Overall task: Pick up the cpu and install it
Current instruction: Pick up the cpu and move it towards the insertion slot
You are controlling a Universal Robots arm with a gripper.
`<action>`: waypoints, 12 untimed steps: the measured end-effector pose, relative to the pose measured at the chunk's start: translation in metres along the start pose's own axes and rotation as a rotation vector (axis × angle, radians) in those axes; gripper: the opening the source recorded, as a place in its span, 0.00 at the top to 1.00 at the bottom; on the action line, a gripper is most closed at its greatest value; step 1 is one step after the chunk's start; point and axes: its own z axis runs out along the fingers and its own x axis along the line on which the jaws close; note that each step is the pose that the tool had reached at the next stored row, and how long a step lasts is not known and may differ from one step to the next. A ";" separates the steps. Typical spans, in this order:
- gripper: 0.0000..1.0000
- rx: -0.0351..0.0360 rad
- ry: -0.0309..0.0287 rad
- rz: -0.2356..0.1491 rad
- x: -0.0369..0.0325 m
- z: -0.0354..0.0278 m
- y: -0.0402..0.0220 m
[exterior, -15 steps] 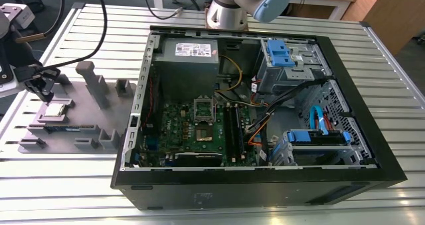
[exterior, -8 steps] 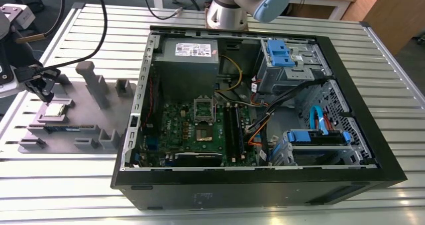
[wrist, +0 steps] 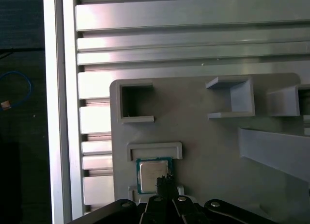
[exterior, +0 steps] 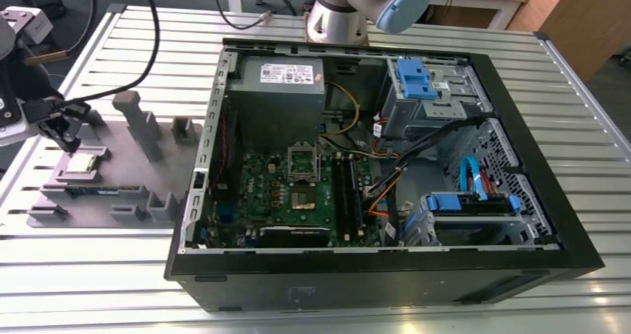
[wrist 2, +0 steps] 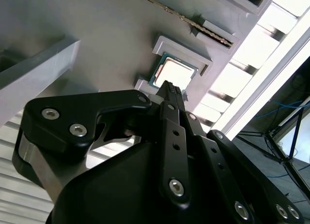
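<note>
Grey plastic forms the tray [exterior: 128, 173], which lies on a slatted metal table [exterior: 148, 46] at the exterior view's left. The cpu [exterior: 81, 162] rests flat in a shallow seat on this tray, with its silvery top facing up. We see it as square, so it has no long axis. In the first wrist view its green-rimmed edges run parallel to the tray's edges and to the raised lip just beside it.

The gripper [exterior: 67, 143] hangs directly over the cpu, pointing down. In both wrist views its black fingers are drawn together to a narrow tip with nothing held between them. The tip overlaps one edge of the cpu, and we cannot tell whether it touches.

Well apart, toward the exterior view's right, an open computer case [exterior: 394, 275] lies on the table, with its socket [exterior: 303, 160] in view.
</note>
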 end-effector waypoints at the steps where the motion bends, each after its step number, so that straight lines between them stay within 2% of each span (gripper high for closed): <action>1: 0.89 0.0002 0.0003 0.000 0.0001 0.0013 -0.0001; 5: 0.89 0.0002 0.0007 0.000 0.0007 0.0079 -0.0004; 12: 0.89 0.0000 0.0005 0.000 0.0066 0.0159 -0.0012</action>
